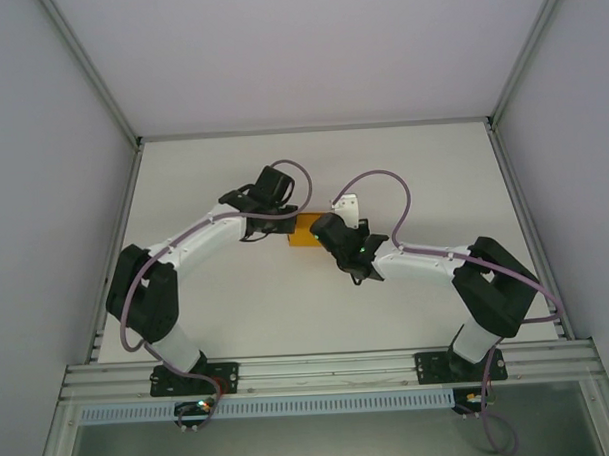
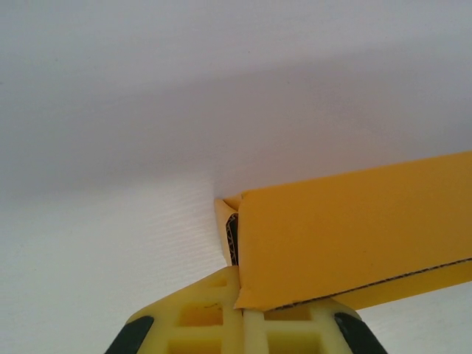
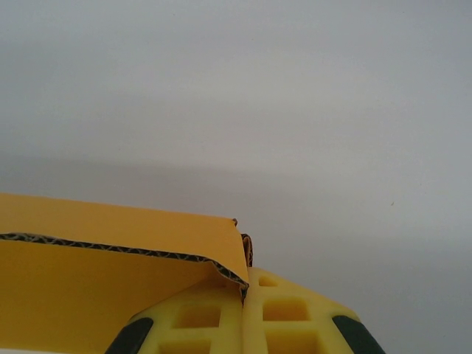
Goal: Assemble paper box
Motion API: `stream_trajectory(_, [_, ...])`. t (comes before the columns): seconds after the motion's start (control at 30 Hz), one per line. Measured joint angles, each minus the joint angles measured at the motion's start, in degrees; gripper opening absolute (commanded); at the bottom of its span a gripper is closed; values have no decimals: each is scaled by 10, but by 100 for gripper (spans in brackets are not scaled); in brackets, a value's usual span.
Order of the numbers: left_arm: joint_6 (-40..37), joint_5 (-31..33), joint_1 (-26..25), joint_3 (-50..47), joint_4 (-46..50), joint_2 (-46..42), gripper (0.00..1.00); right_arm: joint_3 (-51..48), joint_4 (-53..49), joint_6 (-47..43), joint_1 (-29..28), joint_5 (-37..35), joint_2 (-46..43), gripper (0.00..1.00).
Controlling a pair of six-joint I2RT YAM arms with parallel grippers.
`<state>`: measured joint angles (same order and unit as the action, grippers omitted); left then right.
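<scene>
The orange paper box (image 1: 306,231) is held mid-frame in the top view above the white table (image 1: 402,165), btwn both arms. L gripper (image 2: 242,308), bottom center, is pressed together, pinching the box's edge. R gripper (image 3: 245,296) pinches the other end.

One paper box (image 1: 307,231) is counted, near the middle of one white table (image 1: 382,155). Two arms are counted: the left arm (image 1: 200,237) at nine o'clock from the box and the right arm (image 1: 426,261) at four o'clock. Two grippers are counted, the left gripper (image 1: 287,221) and the right gripper (image 1: 327,233). Two purple cables are counted, the left cable (image 1: 305,178) and the right cable (image 1: 383,173).
</scene>
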<state>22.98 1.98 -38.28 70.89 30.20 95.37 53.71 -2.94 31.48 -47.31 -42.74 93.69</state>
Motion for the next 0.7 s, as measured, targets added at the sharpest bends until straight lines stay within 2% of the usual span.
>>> stream_trajectory(0.17, [-8,10,-6,-7,-12,-2,0,-11,-2,-17,2,19,-19,25])
stream_trajectory(0.27, [-14,14,-7,-7,-15,-2,0,-19,-23,-36,12,50,-46,54])
stream_trajectory(0.53, [-25,17,-9,-9,-20,-1,0,-52,-7,-47,89,232,-138,66])
stream_trajectory(0.7, [-31,22,-11,-11,-23,-2,0,-48,21,-46,122,287,-151,64])
